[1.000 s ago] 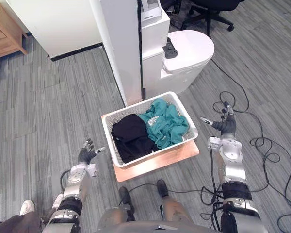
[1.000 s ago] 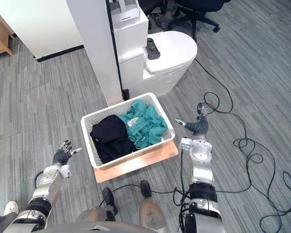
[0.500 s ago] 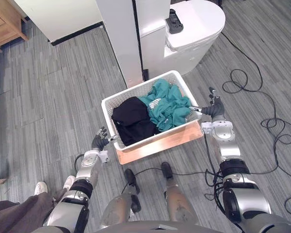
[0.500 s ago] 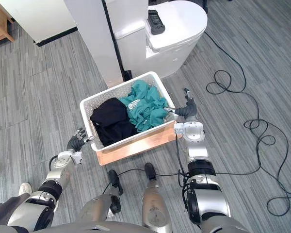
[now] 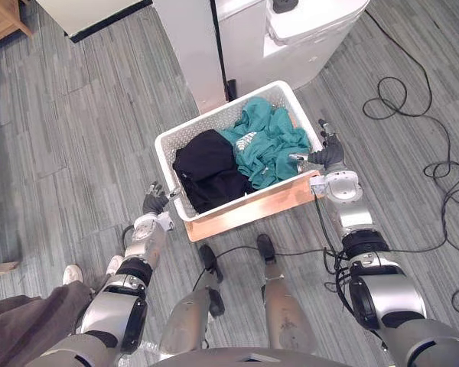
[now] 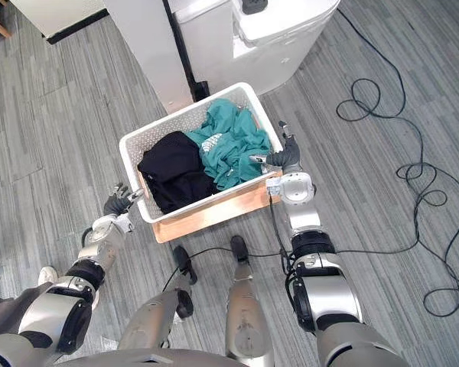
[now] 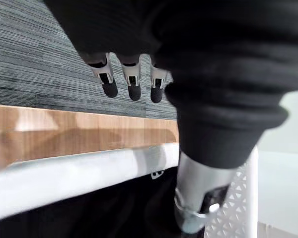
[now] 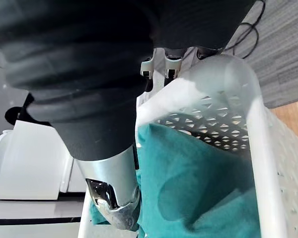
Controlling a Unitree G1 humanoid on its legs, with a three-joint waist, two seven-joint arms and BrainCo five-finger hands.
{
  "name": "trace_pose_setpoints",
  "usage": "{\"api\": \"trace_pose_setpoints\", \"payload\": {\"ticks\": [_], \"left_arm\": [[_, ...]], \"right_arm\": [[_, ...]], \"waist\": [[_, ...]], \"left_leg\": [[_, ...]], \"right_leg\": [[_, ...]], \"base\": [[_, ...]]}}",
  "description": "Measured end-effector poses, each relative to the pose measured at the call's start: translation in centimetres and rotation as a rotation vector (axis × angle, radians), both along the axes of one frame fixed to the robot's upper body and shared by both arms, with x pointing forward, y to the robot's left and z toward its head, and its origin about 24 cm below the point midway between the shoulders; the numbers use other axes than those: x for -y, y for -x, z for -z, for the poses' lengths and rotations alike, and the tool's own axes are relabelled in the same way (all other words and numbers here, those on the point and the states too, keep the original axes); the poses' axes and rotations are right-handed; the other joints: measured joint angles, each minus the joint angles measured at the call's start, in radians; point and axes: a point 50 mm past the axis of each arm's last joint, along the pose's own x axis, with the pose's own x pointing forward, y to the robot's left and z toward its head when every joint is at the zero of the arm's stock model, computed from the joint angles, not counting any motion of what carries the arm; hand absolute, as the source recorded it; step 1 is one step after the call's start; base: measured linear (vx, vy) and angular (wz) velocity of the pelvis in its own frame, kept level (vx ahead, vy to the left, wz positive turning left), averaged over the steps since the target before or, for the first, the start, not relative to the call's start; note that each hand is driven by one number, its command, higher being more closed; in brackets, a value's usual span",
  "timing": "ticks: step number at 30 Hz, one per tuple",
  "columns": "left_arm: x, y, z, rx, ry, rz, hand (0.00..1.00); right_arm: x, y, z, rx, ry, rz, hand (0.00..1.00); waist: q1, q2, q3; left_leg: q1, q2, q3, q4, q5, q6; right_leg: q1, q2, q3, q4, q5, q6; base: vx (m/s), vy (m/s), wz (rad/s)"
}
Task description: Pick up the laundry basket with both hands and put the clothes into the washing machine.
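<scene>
The basket point(image 5: 214, 118) of black and teal clothes point(image 5: 271, 145) sat on a wooden board point(image 5: 245, 210) on the floor, near the washing machine point(image 5: 291, 53). The left hand point(image 5: 154, 200) and right hand point(image 5: 329, 153) each straddled an end rim, thumb inside, fingers straight outside, unclamped. The left hand sat by the basket's near corner, so lifting might have tilted the basket or let the rim slip.

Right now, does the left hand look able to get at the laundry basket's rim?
Probably yes: the left hand is open beside the laundry basket, thumb over its rim, fingers outside, nothing between them.
</scene>
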Motion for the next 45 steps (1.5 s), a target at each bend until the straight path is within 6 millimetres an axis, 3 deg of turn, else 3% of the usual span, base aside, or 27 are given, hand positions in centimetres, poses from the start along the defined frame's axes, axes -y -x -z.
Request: {"api": "trace_pose_setpoints", "payload": {"ticks": [5, 12, 15, 22, 23, 31, 34, 37, 45], "left_arm": [[0.4, -1.0, -1.3, 0.036, 0.0, -0.002, 0.0], [3.1, -3.3, -4.8, 0.13, 0.001, 0.058, 0.0], [3.6, -4.1, -6.6, 0.196, -0.004, 0.064, 0.0], [5.1, -5.6, -9.9, 0.295, 0.005, 0.07, 0.0], [5.1, -5.7, -10.1, 0.3, 0.005, 0.068, 1.0], [4.4, -5.9, -9.4, 0.246, 0.015, 0.02, 1.0], [4.2, -5.7, -8.7, 0.216, 0.012, 0.016, 1.0], [4.1, -5.6, -8.2, 0.196, -0.025, 0.025, 1.0], [4.3, -5.4, -7.4, 0.134, -0.102, 0.072, 1.0]], "right_arm": [[-0.1, -0.7, -0.8, 0.008, 0.004, 0.013, 0.0], [0.8, -2.1, -4.5, 0.077, 0.015, 0.059, 0.0], [1.7, -2.6, -7.3, 0.133, 0.022, 0.104, 0.0], [2.5, -3.3, -11.5, 0.224, -0.008, 0.135, 0.0], [2.5, -3.3, -12.0, 0.239, -0.005, 0.131, 1.0], [1.9, -3.4, -11.9, 0.175, 0.164, 0.053, 1.0], [1.9, -3.5, -11.4, 0.151, 0.198, 0.048, 1.0], [2.2, -3.5, -9.9, 0.095, 0.207, 0.055, 1.0], [3.0, -3.2, -6.8, 0.0, 0.182, 0.079, 1.0]], "waist": [[-0.002, 0.002, 0.005], [-0.004, 0.029, 0.074], [-0.006, 0.045, 0.105], [0.021, 0.047, 0.107], [0.025, 0.047, 0.108], [0.024, 0.041, 0.105], [0.023, 0.027, 0.096], [0.023, 0.003, 0.077], [0.0, 0.002, 0.077]], "left_leg": [[-0.013, -0.001, 0.0, 0.0, 0.002, 0.0], [-0.045, -0.004, -0.006, 0.0, 0.012, -0.008], [-0.08, -0.006, -0.006, 0.0, 0.025, -0.004], [-0.151, -0.016, 0.016, 0.0, 0.032, -0.017], [-0.158, -0.018, 0.026, 0.0, 0.03, -0.015], [-0.155, -0.011, 0.1, 0.0, 0.013, -0.037], [-0.15, -0.011, 0.109, 0.0, 0.014, -0.037], [-0.143, -0.013, 0.107, 0.0, 0.019, -0.04], [-0.097, -0.022, 0.069, 0.0, 0.026, -0.029]], "right_leg": [[-0.015, -0.001, 0.0, 0.003, 0.001, -0.001], [-0.055, -0.002, -0.006, 0.027, -0.001, 0.001], [-0.106, -0.002, -0.006, 0.062, -0.003, 0.004], [-0.229, -0.002, 0.022, 0.156, -0.037, 0.015], [-0.246, -0.002, 0.03, 0.171, -0.04, 0.018], [-0.26, -0.009, 0.035, 0.192, -0.046, 0.024], [-0.262, -0.01, 0.034, 0.206, -0.054, 0.029], [-0.26, -0.014, 0.024, 0.221, -0.063, 0.022], [-0.199, -0.029, -0.011, 0.227, -0.082, 0.025]], "base": [[0.02, -0.015, 0.0], [-0.01, -0.009, 0.02], [-0.03, -0.025, 0.03], [-0.07, -0.038, -0.03], [-0.08, -0.048, -0.1], [-0.04, -0.045, -0.01], [0.01, -0.052, 0.0], [0.04, -0.058, 0.05], [0.07, -0.053, 0.12]]}}
